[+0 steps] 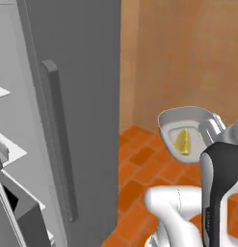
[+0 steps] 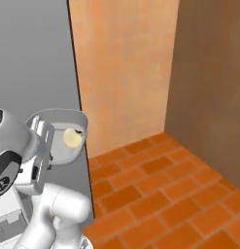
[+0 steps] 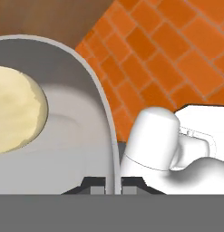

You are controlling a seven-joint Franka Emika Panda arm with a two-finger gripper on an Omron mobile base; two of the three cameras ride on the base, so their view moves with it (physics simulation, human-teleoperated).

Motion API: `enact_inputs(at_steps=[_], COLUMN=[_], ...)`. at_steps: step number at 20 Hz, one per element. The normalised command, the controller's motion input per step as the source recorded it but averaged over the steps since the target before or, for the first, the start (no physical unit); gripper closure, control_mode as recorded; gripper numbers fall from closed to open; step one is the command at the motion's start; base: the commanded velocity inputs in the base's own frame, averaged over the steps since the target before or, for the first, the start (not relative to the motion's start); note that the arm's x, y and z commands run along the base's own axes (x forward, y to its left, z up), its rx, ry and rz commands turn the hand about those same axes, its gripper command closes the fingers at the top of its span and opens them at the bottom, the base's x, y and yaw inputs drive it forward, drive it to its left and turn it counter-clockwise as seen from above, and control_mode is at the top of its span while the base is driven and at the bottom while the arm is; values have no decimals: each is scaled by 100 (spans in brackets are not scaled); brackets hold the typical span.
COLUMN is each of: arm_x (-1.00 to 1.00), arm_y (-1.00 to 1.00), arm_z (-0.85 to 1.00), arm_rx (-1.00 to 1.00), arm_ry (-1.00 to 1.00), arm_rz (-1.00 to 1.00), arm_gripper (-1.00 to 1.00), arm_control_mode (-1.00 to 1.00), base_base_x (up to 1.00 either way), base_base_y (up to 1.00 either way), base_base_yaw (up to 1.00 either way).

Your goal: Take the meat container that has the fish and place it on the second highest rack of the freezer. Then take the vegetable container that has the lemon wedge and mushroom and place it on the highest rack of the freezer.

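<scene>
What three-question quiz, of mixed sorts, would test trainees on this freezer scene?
1. True or false: the gripper is shut on the rim of the grey container.
2. What yellow item lies in the container? A) lemon wedge B) banana C) cheese
3. Fill in: the freezer door stands ____.

Key: 1 true; 2 A; 3 open.

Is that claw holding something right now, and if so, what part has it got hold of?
Yes. The claw is pinched on the rim of the grey vegetable container, which holds the lemon wedge and mushroom, lifted above the floor.
</scene>
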Motion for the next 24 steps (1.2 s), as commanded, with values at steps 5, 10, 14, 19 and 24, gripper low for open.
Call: enact_inputs(at_steps=[5, 10, 14, 19, 24], arm_x=[0, 0, 0, 0, 0], arm_y=[0, 0, 0, 0, 0], arm_z=[0, 0, 0, 0, 0], arm_rx=[0, 0, 0, 0, 0], arm_ry=[0, 0, 0, 0, 0], arm_rz=[0, 0, 0, 0, 0], arm_gripper=[100, 100, 100, 100, 100], arm_control_mode=[100, 100, 100, 100, 100], base_base_x=[70, 21, 22, 21, 16], base_base_y=[1, -1, -7, -8, 0], base_base_yaw=[55, 69, 76, 73, 66])
